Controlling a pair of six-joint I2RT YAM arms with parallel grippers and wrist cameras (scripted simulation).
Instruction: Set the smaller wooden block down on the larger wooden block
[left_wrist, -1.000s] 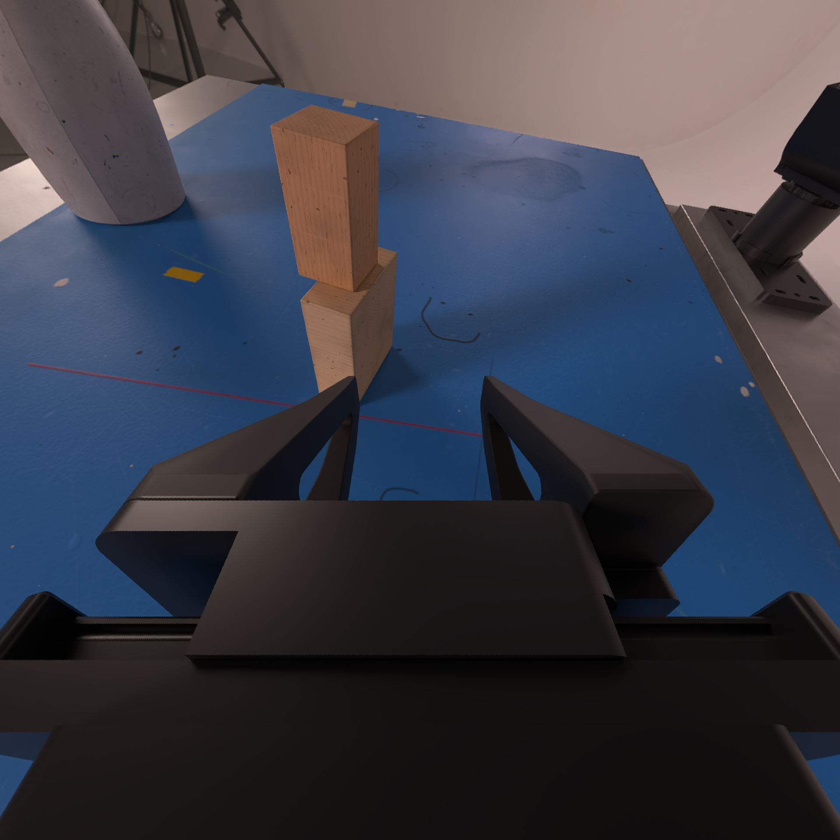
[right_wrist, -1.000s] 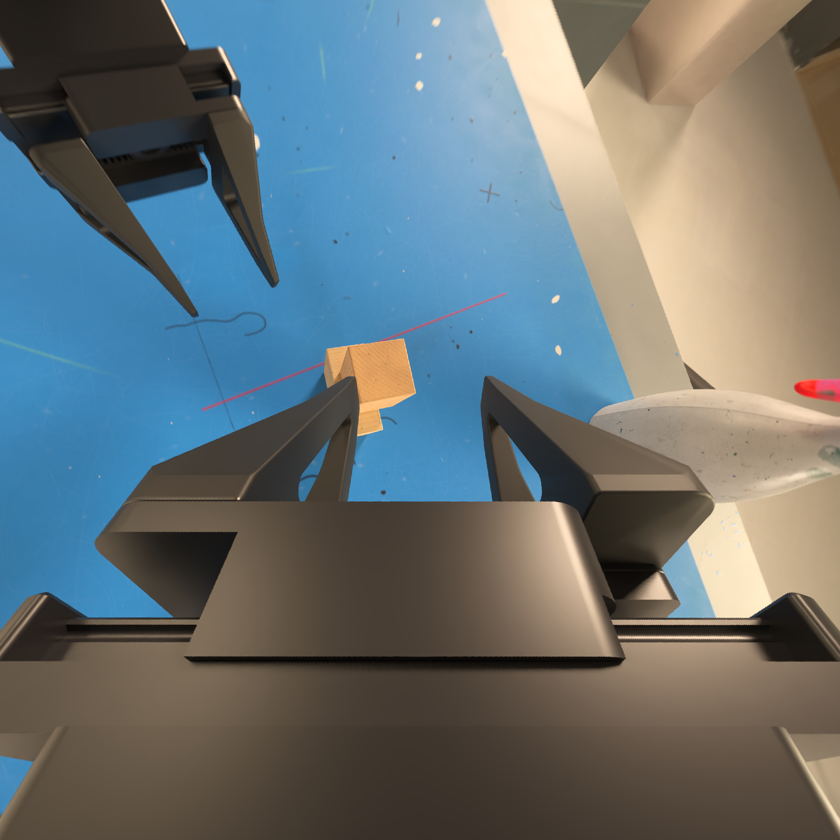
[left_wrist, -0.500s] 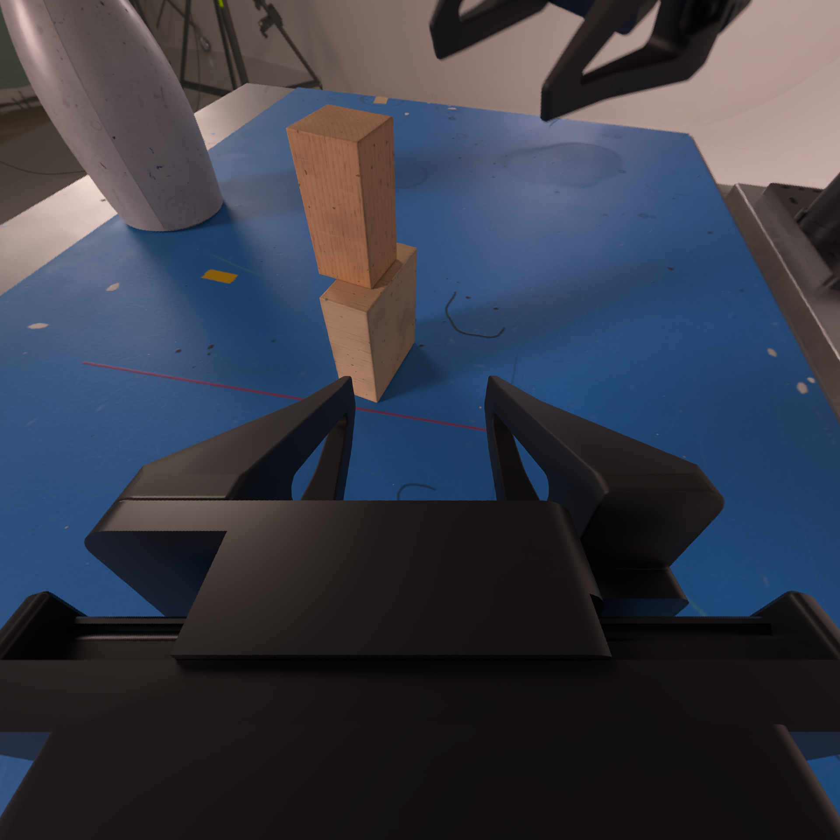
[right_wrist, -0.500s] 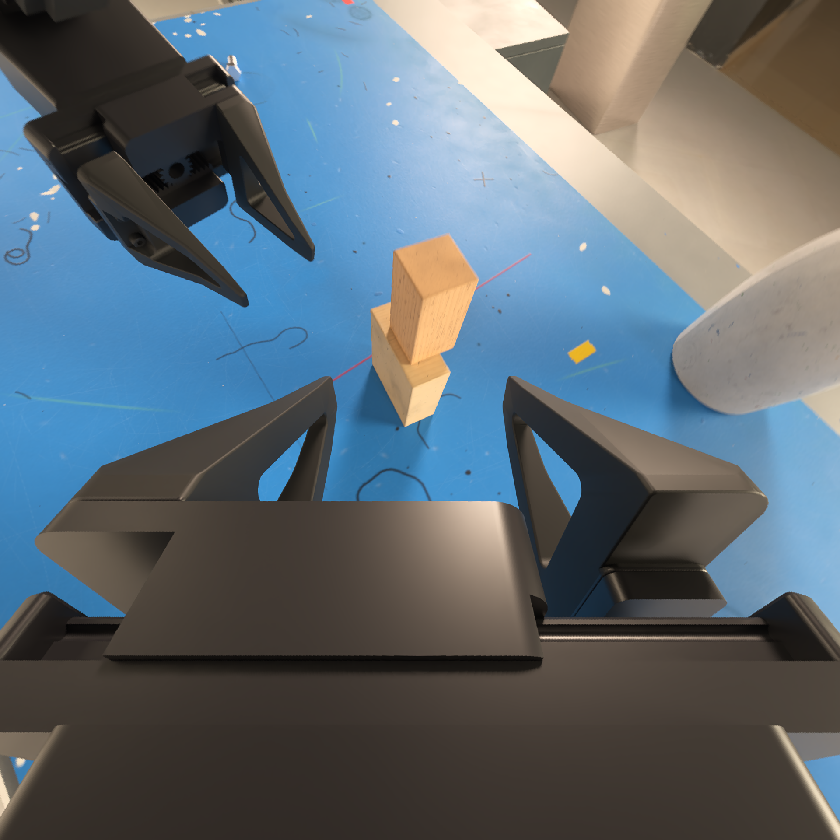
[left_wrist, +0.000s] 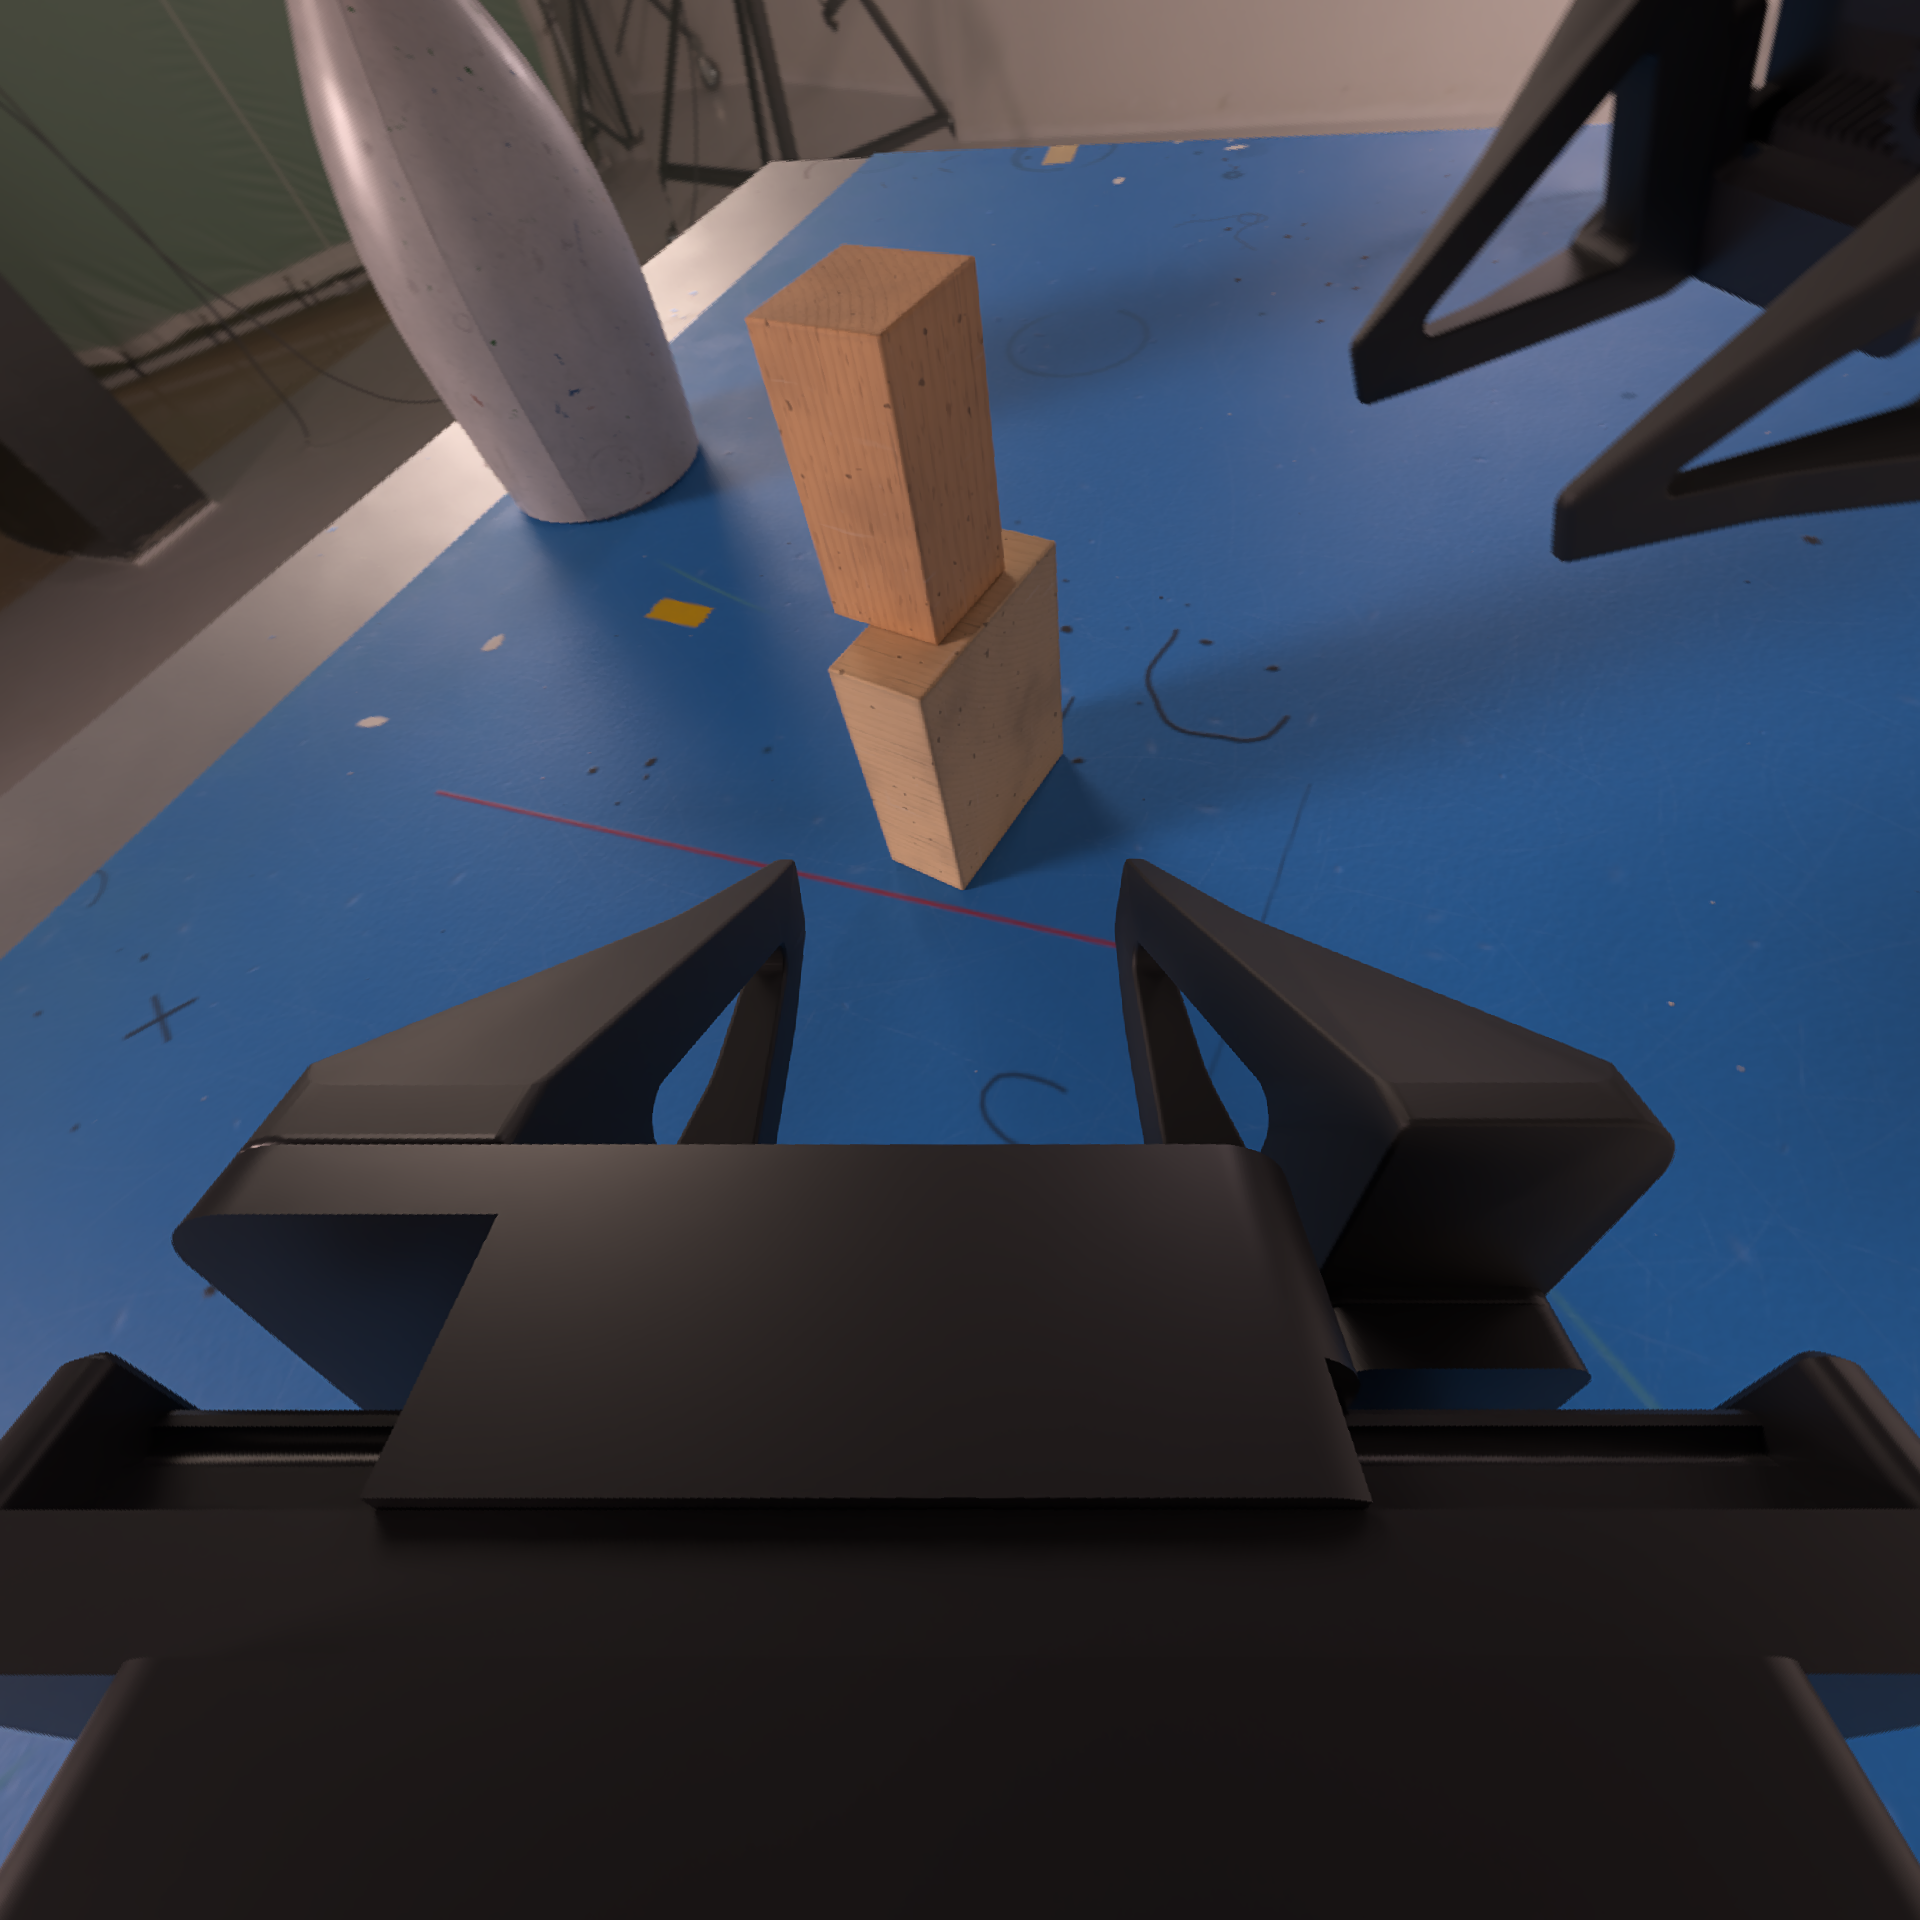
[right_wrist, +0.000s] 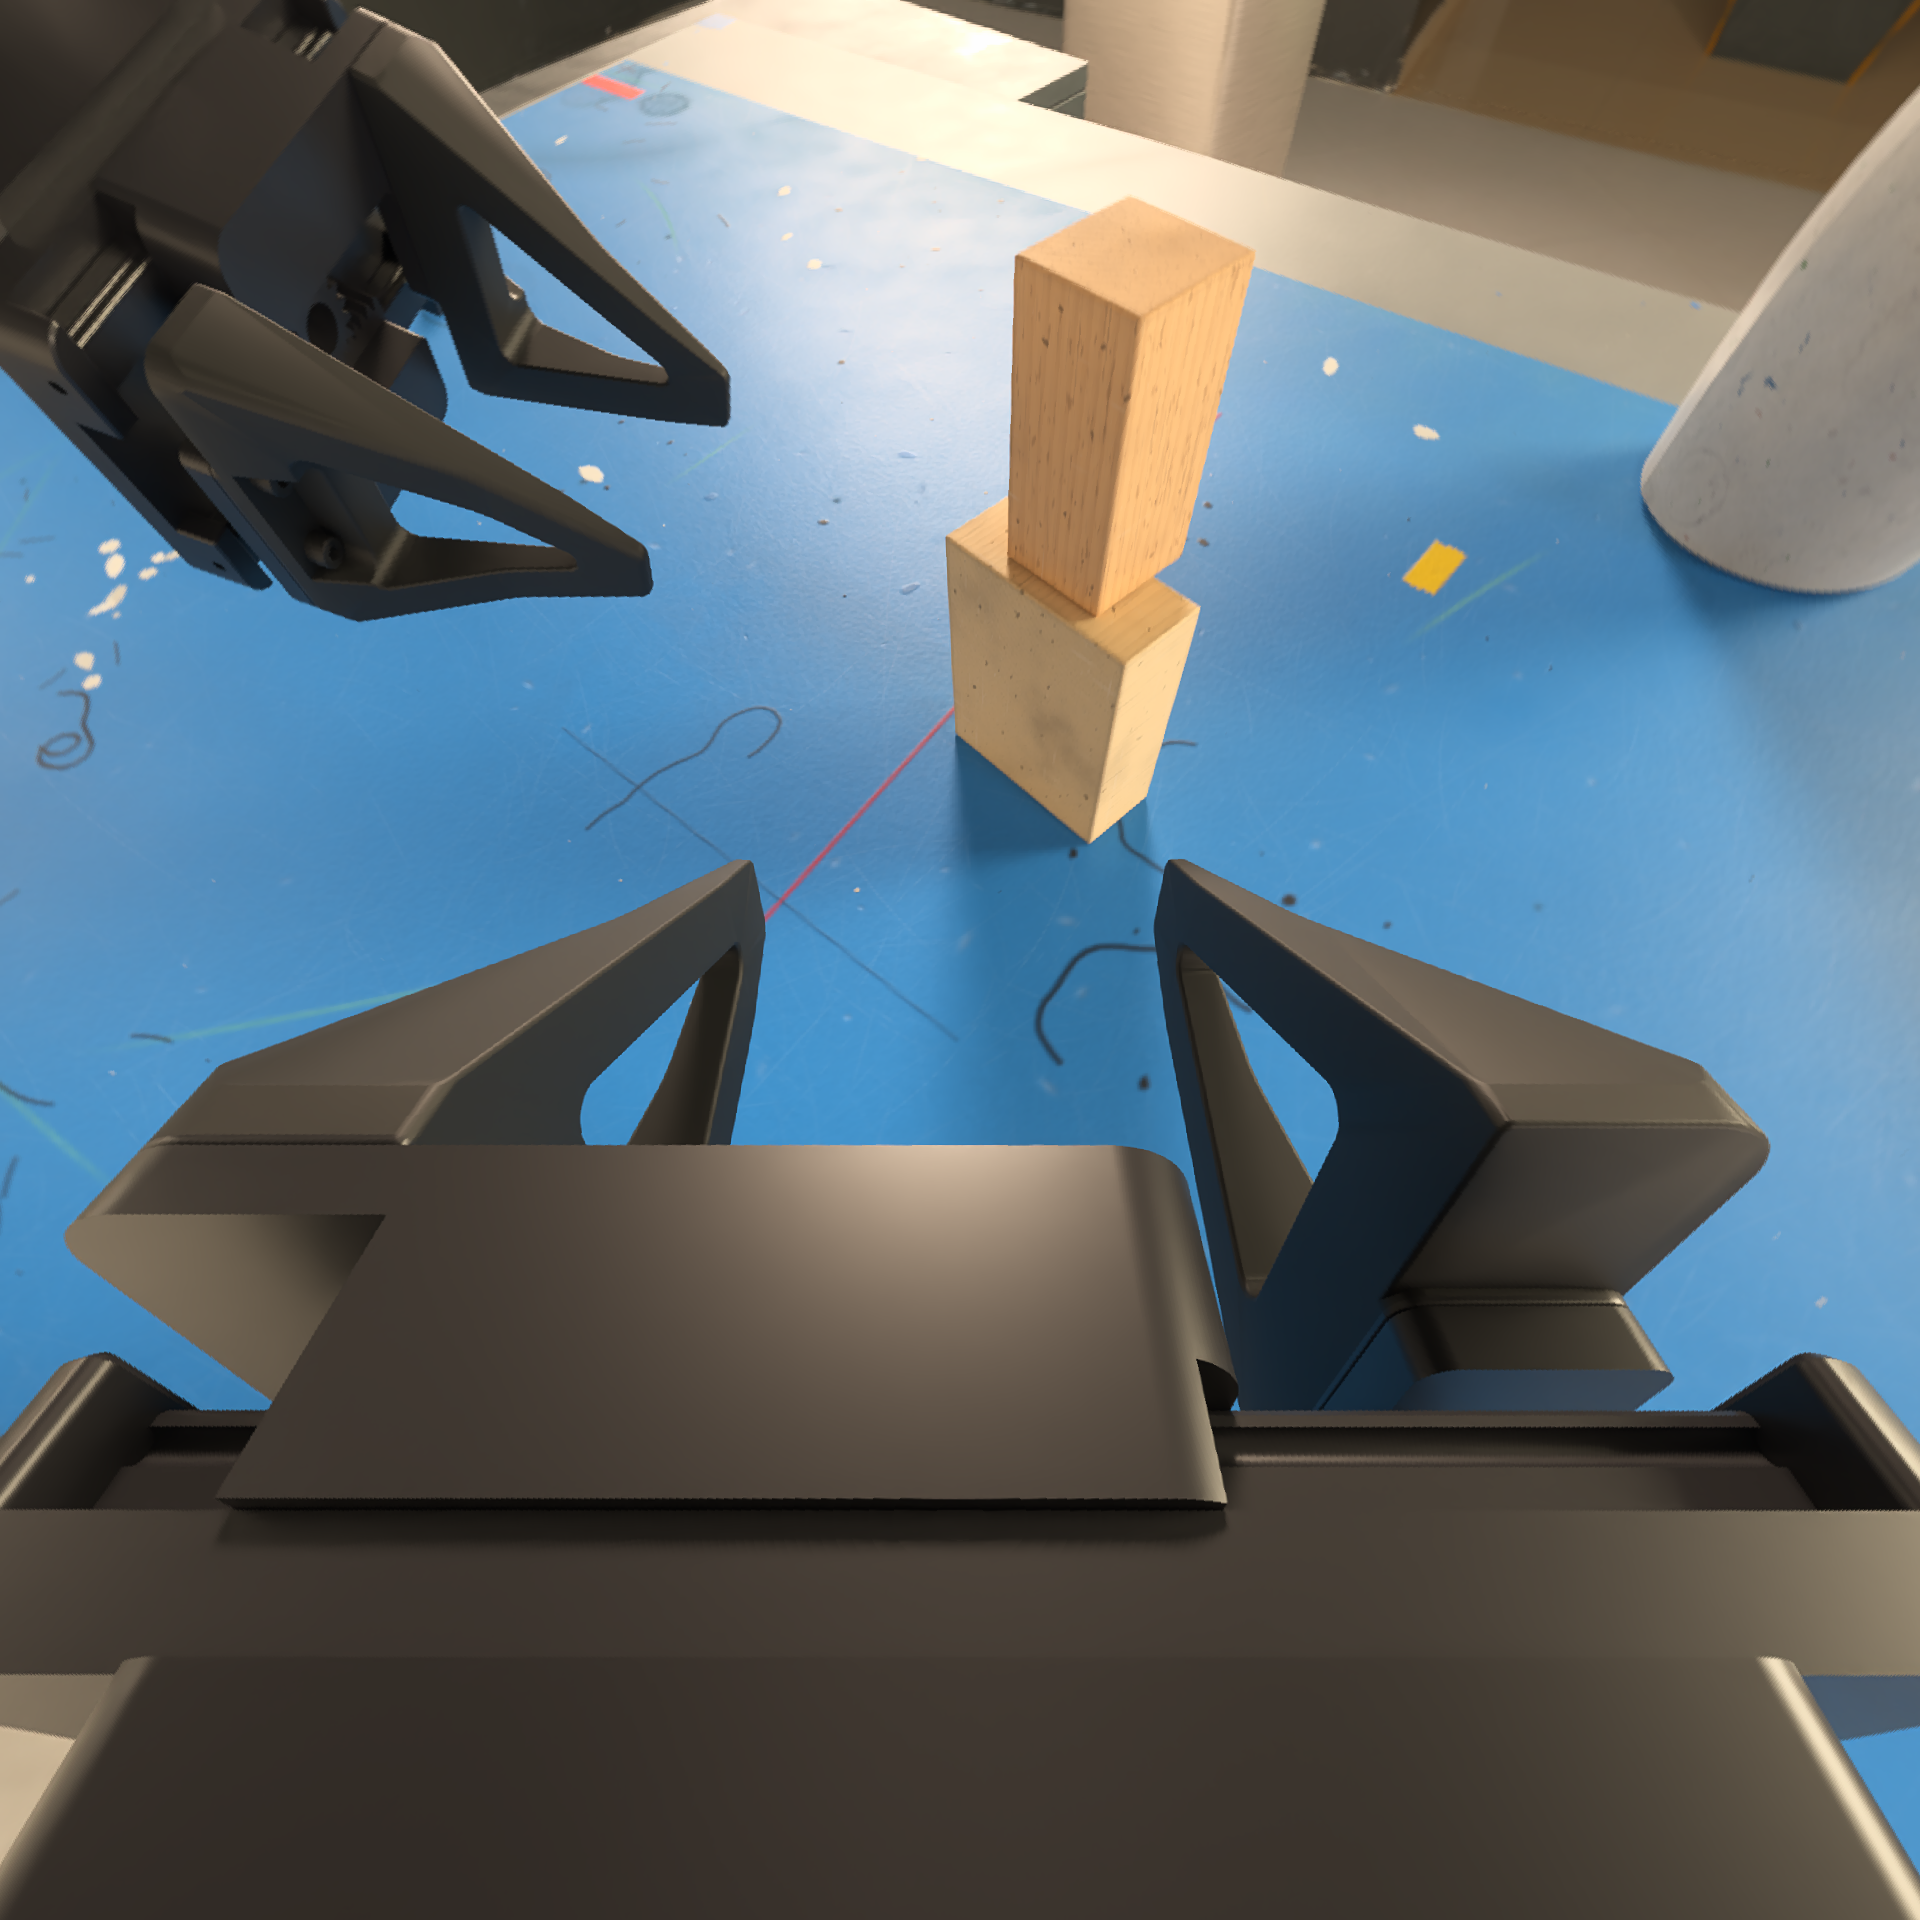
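Two wooden blocks stand stacked on the blue table top. The upper, orange-brown block (left_wrist: 883, 436) stands upright on the paler lower block (left_wrist: 951, 748), turned a little and offset from it. Both also show in the right wrist view, upper (right_wrist: 1117, 405) on lower (right_wrist: 1060, 696). My left gripper (left_wrist: 958, 883) is open and empty, short of the stack. My right gripper (right_wrist: 956, 883) is open and empty, also short of it. Each gripper shows in the other's view: the right one (left_wrist: 1455, 468), the left one (right_wrist: 686, 488).
A white speckled rounded body (left_wrist: 488, 260) stands at the table's left edge, also in the right wrist view (right_wrist: 1808, 416). The blue table top (left_wrist: 1455, 831) carries a red line, pen scribbles and a yellow patch (left_wrist: 678, 612). A grey rim borders it.
Both grippers have moved and tilted, so the stack now shows larger and more from the side in the right wrist view. The right gripper's jaws stand wider than a second ago. The stack has not moved.
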